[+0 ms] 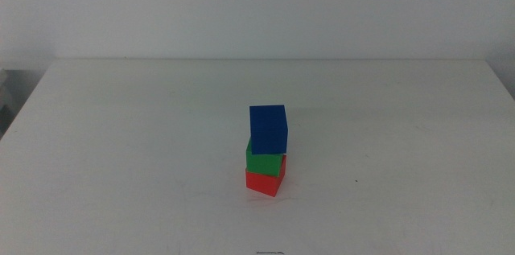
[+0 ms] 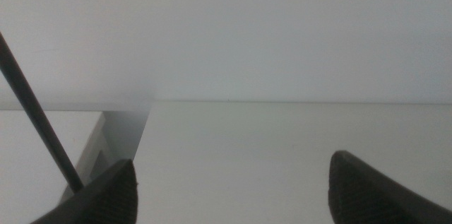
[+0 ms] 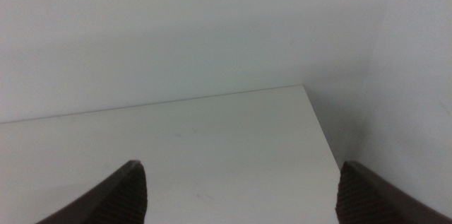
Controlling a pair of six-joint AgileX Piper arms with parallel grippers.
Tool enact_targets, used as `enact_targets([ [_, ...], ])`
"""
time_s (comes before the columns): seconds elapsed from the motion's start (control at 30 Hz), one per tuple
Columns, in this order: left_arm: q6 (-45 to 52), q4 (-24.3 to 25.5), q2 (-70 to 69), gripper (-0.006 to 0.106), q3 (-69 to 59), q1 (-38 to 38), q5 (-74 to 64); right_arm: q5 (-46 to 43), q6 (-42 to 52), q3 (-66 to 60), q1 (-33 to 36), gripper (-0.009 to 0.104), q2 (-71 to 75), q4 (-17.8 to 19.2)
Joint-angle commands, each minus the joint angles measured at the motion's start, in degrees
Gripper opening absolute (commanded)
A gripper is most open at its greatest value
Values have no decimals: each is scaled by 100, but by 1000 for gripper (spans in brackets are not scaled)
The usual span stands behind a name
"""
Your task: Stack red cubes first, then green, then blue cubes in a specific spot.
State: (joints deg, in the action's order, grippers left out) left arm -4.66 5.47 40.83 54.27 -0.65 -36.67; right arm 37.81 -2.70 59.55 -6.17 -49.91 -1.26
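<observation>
The small matte red cube (image 1: 264, 183) sits nearest the table's (image 1: 121, 166) front edge, about midway along it, carrying the matte green cube (image 1: 263, 162) and the slightly twisted deep-blue cube (image 1: 269, 129). All 3 look light, rigid, best gripped across opposite flat faces. Left gripper (image 2: 233, 185) and right gripper (image 3: 244, 189) both gape wide, empty, away from the stack.

bare lab-style test setup
plain white table (image 1: 121, 126) against blank white wall (image 1: 257, 6); no household or office items.
</observation>
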Motion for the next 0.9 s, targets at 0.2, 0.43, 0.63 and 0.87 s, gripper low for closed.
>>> enact_targets([
  [0.2, -63, -197, -747, 91, -614, 6, 1521, -1769, 95, -1236, -27, 81, 992, 47],
  [0.43, -63, -547, -1929, 91, -2166, 6, 2419, -2413, 95, -3332, -27, 81, 2749, 47],
  [0.63, -63, -547, -2853, 91, -3427, 6, 2487, -2308, 95, -4826, -27, 81, 4251, 126],
  [0.87, -63, -547, -3867, 91, -4726, 11, 2635, -2010, 95, -5589, -27, 81, 5155, 126],
])
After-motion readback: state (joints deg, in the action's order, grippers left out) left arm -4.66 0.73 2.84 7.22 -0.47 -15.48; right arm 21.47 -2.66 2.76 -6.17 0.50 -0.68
